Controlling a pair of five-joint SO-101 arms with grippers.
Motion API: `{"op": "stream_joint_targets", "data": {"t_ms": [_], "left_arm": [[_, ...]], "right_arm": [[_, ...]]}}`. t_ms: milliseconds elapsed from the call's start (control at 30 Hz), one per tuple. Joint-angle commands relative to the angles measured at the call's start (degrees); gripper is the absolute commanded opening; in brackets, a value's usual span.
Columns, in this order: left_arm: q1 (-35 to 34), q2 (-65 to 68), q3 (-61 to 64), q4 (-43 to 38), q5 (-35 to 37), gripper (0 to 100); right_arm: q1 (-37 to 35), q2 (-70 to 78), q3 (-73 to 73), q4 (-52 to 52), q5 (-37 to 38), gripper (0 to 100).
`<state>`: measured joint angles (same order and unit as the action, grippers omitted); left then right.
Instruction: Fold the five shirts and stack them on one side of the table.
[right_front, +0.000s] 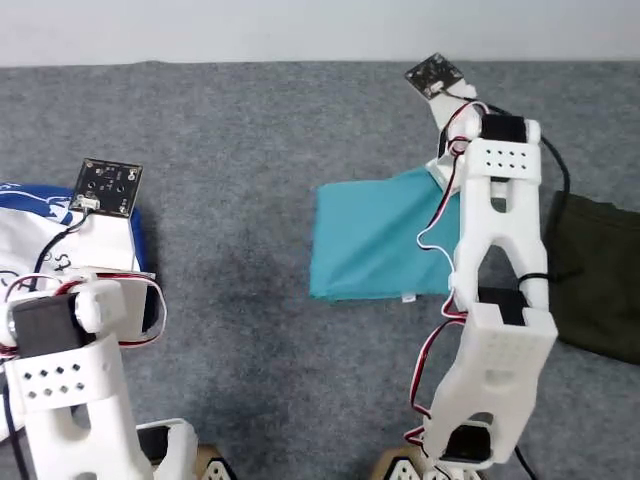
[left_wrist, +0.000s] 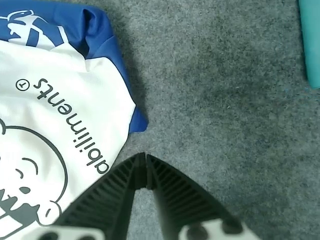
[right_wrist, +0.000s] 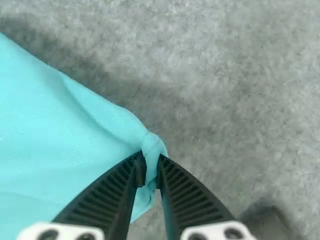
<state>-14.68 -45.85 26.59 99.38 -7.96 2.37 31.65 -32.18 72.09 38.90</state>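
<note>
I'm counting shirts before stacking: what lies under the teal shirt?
Around the teal shirt, grey table covering shows, with nothing poking out. The right gripper pinches one corner in its jaws. What lies beneath the shirt's middle is covered.

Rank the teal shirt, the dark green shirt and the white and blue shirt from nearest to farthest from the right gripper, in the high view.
1. Teal shirt: corner pinched in the right gripper.
2. Dark green shirt: beside the right arm, on the right.
3. White and blue shirt: far left, by the left arm.
</note>
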Motion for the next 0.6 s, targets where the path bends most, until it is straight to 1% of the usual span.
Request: {"op": "stream_joint_targets", "data": {"t_ms": [0, 133, 300, 433, 567], "left_arm": [[0.3, 0.3, -0.5, 0.7, -0.7, 1], [0.3, 0.3, -0.6, 0.7, -0.7, 1], [0.3, 0.3, -0.6, 0.7, -0.7, 1], [0.3, 0.3, -0.5, 0.7, -0.7, 1], [0.3, 0.3, -0.5, 0.6, -0.7, 1]], "right_arm": [[0.8, 0.8, -4.7, -1.2, 0.9, 1.4], [0.7, 1.6, -5.2, 0.7, 0.9, 2.8], [0.5, 0.7, -7.6, 8.1, 0.1, 19.1], [-0.5, -1.1, -12.5, 13.2, -3.0, 19.9], [-4.3, -3.3, -14.8, 19.9, -3.6, 19.5]]}}
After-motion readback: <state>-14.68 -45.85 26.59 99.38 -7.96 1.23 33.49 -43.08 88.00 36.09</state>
